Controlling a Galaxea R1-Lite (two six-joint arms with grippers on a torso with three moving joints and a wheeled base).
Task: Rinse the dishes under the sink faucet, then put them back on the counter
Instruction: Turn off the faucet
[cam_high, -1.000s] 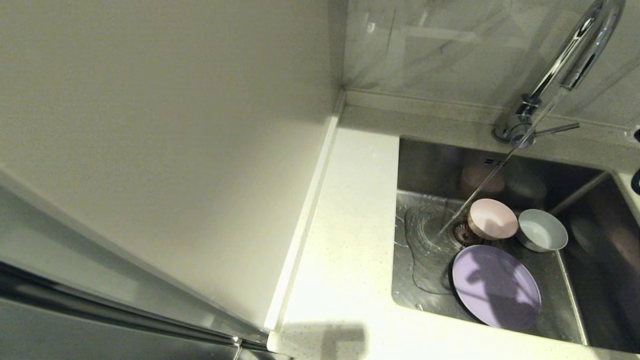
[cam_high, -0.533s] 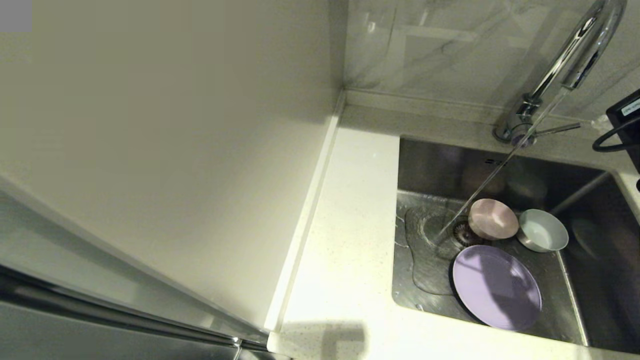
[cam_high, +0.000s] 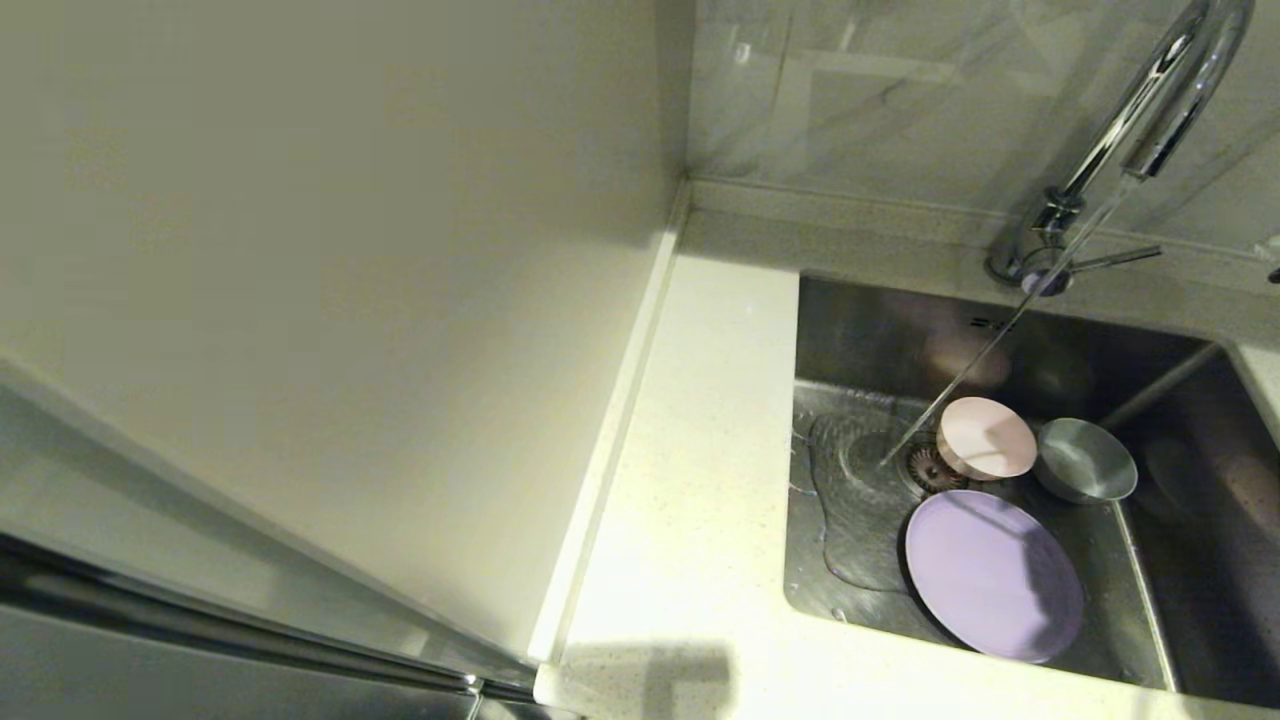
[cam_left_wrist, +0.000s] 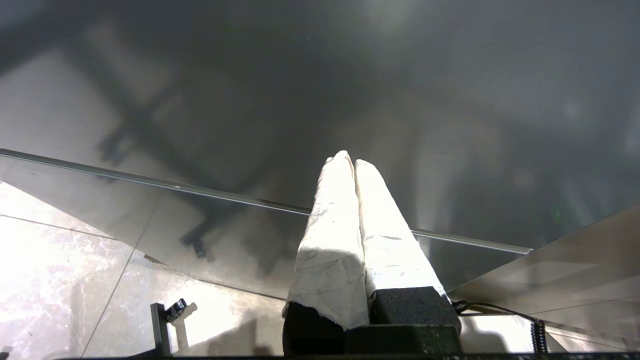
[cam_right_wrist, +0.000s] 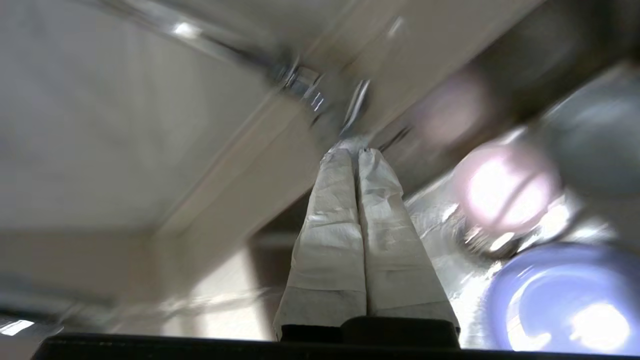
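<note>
1. A rectangular brushed stainless steel sink (cam_high: 1010, 340) is set into a white, finely speckled stone-like counter (cam_high: 690, 470), seen from above in the head view; its right part runs off the edge.
2. A tall shiny chrome gooseneck faucet (cam_high: 1150, 110) rises behind the sink, its arch cut off at the top. A thin stream of water slants down from its spout to the sink floor beside the round drain strainer (cam_high: 928, 467).
3. A small pale pink bowl (cam_high: 985, 437) sits in the sink, touching the drain's right edge.
4. A small pale blue-green bowl (cam_high: 1085, 460) sits just right of the pink one; shade makes it look grey.
5. A wide flat lilac round plate (cam_high: 993, 574) lies near the front of the sink, tilted against the front wall.
6. Only a sliver of the right gripper appears in the head view, at the right edge.
7. The left gripper (cam_left_wrist: 350, 160), wrapped in white tape, has its fingers pressed together and empty. It points at a dark glossy surface away from the sink, with pale marbled floor tiles (cam_left_wrist: 60, 270) below.
8. The right gripper (cam_right_wrist: 354, 150), also taped white, has its fingers pressed together on nothing. It is aimed toward the sink's back left corner. Motion blur smears this view: bowls and plate show only as soft colour patches.
</note>
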